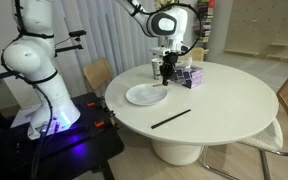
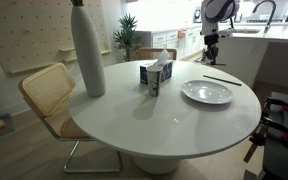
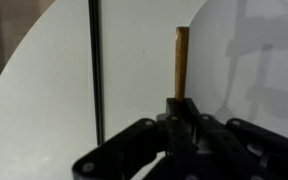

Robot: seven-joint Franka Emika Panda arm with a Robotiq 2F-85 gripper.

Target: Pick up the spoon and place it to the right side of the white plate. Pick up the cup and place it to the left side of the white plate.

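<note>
The end effector (image 3: 181, 108) is clamped on the small, slim-handled spoon (image 3: 182, 60), which looks brownish in the wrist view. The spoon projects sideways from the fingertips, clear of the round white worktop (image 1: 214, 100). The long thin black stick (image 3: 94, 70) lies beside the end effector. The round, shallow white plate (image 1: 144, 95) lies near the end effector and lower than it.

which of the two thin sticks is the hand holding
The short brownish one, clamped roughly level in the hand; the long black stick lies free on the table.
</note>
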